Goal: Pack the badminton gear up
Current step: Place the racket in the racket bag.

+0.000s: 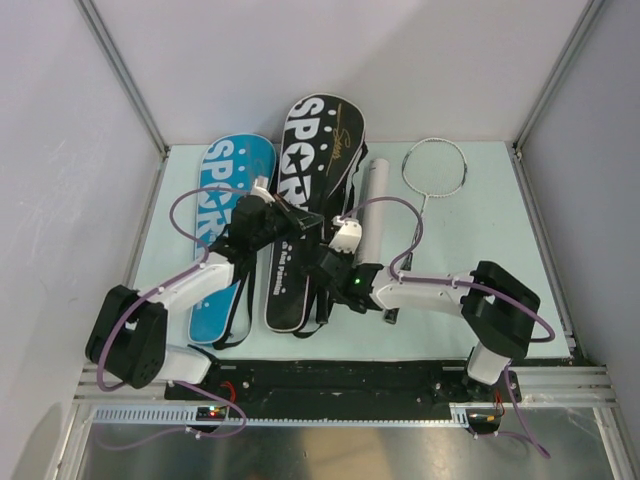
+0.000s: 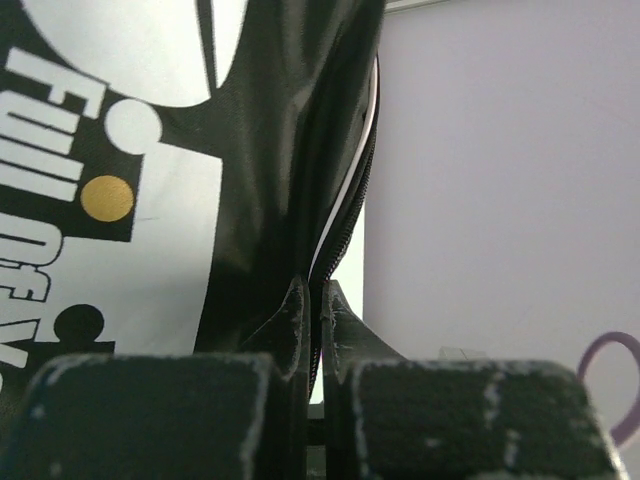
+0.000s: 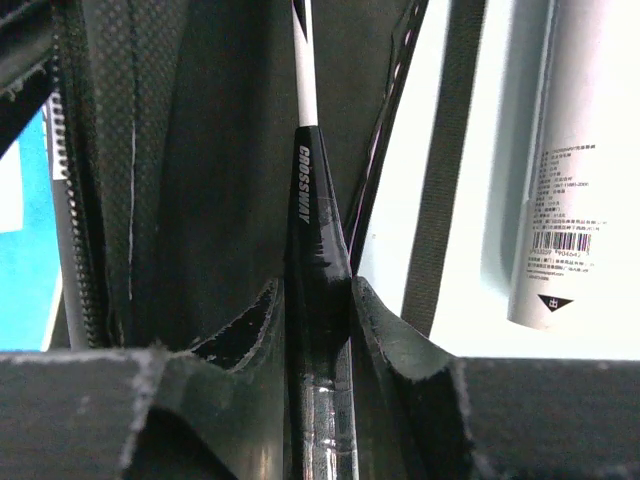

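The left gripper (image 2: 312, 300) pinches what seems to be the zipper edge of the black cover (image 1: 312, 150), and the right gripper (image 3: 318, 300) clamps the racket (image 3: 304, 175) by its dark shaft inside this cover, near the white tube (image 3: 575, 150).

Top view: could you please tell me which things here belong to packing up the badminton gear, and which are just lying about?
Belongs to the job:
blue cover
black cover
white tube
silver racket
black racket, seen in the right wrist view

Not part of the job:
table
metal frame
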